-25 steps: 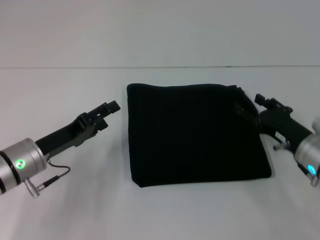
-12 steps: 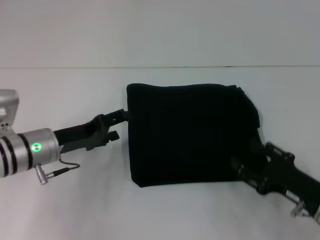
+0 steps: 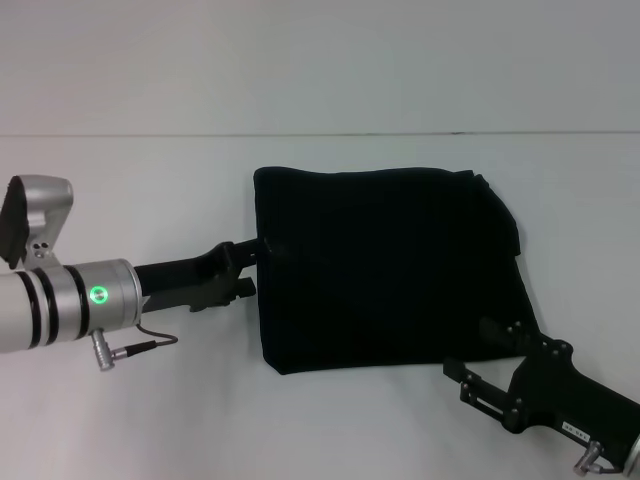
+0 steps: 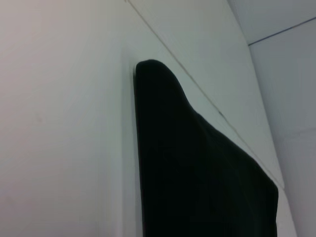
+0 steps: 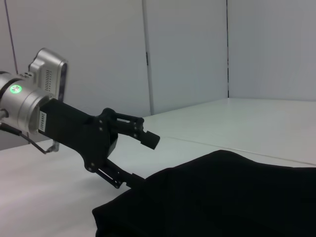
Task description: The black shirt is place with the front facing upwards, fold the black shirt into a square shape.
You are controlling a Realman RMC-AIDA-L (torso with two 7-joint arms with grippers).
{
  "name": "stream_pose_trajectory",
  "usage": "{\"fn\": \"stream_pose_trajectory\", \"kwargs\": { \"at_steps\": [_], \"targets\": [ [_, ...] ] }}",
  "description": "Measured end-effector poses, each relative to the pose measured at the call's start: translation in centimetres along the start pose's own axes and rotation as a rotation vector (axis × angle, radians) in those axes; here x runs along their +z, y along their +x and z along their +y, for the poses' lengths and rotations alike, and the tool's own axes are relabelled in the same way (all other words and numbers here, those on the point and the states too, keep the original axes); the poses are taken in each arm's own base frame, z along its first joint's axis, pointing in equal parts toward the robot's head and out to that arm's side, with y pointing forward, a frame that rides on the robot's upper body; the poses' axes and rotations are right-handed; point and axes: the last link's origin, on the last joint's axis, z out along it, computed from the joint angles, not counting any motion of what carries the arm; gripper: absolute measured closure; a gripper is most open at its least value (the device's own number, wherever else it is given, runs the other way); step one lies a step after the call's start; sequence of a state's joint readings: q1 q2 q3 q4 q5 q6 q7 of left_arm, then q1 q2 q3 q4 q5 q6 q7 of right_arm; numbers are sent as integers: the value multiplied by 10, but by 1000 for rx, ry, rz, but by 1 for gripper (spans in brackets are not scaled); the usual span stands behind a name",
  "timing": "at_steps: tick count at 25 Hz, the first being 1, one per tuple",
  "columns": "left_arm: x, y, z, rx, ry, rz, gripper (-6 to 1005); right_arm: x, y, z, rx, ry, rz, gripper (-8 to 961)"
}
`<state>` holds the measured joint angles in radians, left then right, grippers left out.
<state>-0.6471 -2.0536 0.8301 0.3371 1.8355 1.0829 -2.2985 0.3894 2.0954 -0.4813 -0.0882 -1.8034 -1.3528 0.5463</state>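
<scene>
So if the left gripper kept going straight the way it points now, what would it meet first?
The black shirt. The left gripper is open at the shirt's left edge, one finger just short of the cloth and one above it, so it would likely slide on into the cloth.

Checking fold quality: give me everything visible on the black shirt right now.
The black shirt lies flat on the white table, folded into a rough rectangle of plain, soft black cloth; no lettering or label shows. Layered edges bunch at its far right corner. The left gripper, open, straddles its left edge, lower finger just short of the cloth. The right gripper, open, sits at its near right corner.
</scene>
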Motion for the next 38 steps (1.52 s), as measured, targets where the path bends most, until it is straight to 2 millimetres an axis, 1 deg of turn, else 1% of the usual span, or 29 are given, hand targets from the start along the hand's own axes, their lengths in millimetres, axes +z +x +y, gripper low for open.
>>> {"fn": "stream_pose_trajectory", "kwargs": {
  "at_steps": [14, 18, 24, 29, 34, 38],
  "targets": [
    [17, -7, 8, 57, 32, -53, 59, 3, -1, 1, -7, -16, 0, 256],
    [23, -10, 9, 107, 66, -89, 63, 3, -2, 1, -8, -17, -2, 255],
    [25, -8, 10, 136, 78, -88, 252, 3, -2, 1, -7, -15, -3, 256],
    [26, -8, 10, 148, 85, -92, 452, 3, -2, 1, -5, -16, -4, 256],
    [29, -10, 13, 168, 84, -98, 698, 3, -2, 1, -5, -15, -5, 255],
    [29, -10, 13, 172, 84, -96, 832, 3, -2, 1, -4, -15, -5, 255]
  ]
}}
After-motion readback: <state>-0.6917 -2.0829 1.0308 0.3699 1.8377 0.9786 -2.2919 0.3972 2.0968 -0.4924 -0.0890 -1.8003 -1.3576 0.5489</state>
